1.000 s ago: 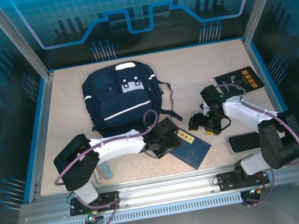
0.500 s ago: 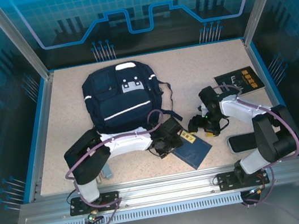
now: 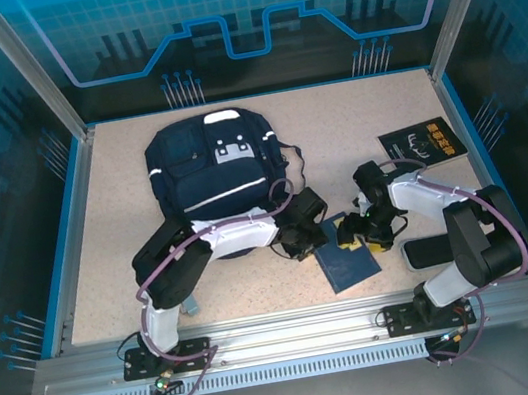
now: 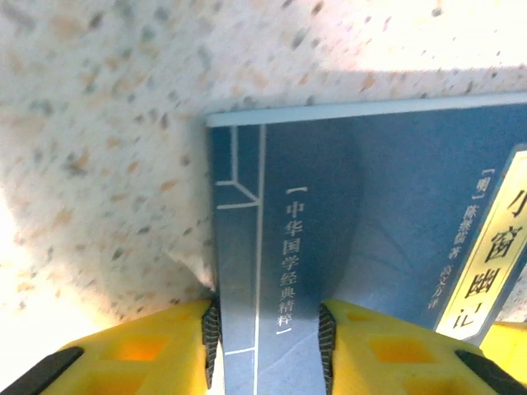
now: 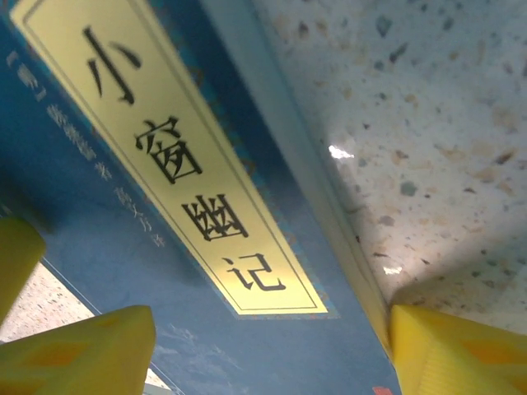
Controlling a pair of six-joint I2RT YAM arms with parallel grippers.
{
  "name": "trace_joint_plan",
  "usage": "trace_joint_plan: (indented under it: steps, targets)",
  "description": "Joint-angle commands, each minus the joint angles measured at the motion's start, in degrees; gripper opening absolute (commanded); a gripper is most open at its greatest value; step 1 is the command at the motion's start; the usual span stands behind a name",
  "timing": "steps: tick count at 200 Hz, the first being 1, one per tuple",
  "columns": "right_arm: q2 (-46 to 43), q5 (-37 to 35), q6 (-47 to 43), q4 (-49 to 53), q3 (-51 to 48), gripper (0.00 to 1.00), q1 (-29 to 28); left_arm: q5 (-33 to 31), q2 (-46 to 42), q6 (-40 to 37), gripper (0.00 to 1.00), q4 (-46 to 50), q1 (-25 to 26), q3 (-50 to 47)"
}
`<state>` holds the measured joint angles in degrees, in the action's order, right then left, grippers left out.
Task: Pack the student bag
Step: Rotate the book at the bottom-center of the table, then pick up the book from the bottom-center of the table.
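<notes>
Left hand (image 4: 268,329) at blue book (image 4: 370,206), 中华国学经典精粹 — grip I cannot tell; right hand (image 5: 268,329) apart — 小窗幽记.

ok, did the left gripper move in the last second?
Yes: the left gripper moved right and forward, up to the near right corner of the bag.

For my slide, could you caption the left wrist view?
Yellow fingers straddle a blue Chinese book on a speckled table.

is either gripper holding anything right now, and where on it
Cannot tell for sure. The left gripper brackets the blue book at its white-lined edge; the right gripper stands open astride the same book.
</notes>
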<state>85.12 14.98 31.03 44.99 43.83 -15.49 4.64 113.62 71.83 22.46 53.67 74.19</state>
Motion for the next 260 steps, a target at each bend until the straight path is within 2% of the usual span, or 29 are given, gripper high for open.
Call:
trace_joint_plan:
  steps: [1, 21, 48, 64, 83, 120, 148, 170, 194, 232, 260]
  targets:
    - [-1.2, 3.4, -0.8, 0.2, -0.5, 0.73, -0.8, 1.7, 2.6, -4.3, 0.39, -3.1, -0.7, 3.9]
    - [-1.5, 1.7, -1.3, 1.0, 0.5, 0.71, -0.8, 1.6, 1.8, -5.9, 0.39, -1.7, -1.2, 3.9]
    - [-0.8, -8.1, -0.9, 4.3, 3.1, 0.69, -2.2, 2.1, -0.5, -6.5, 0.45, -1.4, -1.2, 1.5]
    - [-0.2, -11.1, 0.2, 4.4, 3.4, 0.7, -3.7, 3.4, -1.3, -6.6, 0.47, -1.4, -1.0, 0.1]
    - [1.2, -9.9, 0.6, 2.8, 3.0, 0.7, -4.0, 3.6, -1.9, -6.4, 0.46, -1.8, -0.3, -1.3]
    - [2.8, -7.6, 0.5, 1.9, 3.9, 0.67, -5.0, 4.8, -0.6, -5.6, 0.38, -3.0, 0.0, -2.0]
    - [2.0, -2.9, -0.6, 1.4, 5.2, 0.62, -6.0, 5.5, 0.6, -5.4, 0.29, -3.5, 0.0, -1.1]
    - [0.6, 1.9, -1.5, 1.1, 6.2, 0.57, -6.5, 5.8, 1.4, -5.5, 0.27, -3.6, 0.0, -0.8]
    - [-2.0, 1.5, -1.6, 3.4, 8.5, 0.53, -6.8, 5.1, 1.3, -5.4, 0.26, -3.5, 0.0, -1.1]
    - [-4.4, -3.0, -1.4, 8.1, 10.2, 0.5, -6.8, 4.7, 1.2, -5.4, 0.25, -3.4, -0.1, -1.3]
    - [-5.2, -1.7, -1.4, 8.4, 10.1, 0.47, -6.8, 4.7, 1.1, -5.4, 0.25, -3.3, -0.1, -1.3]
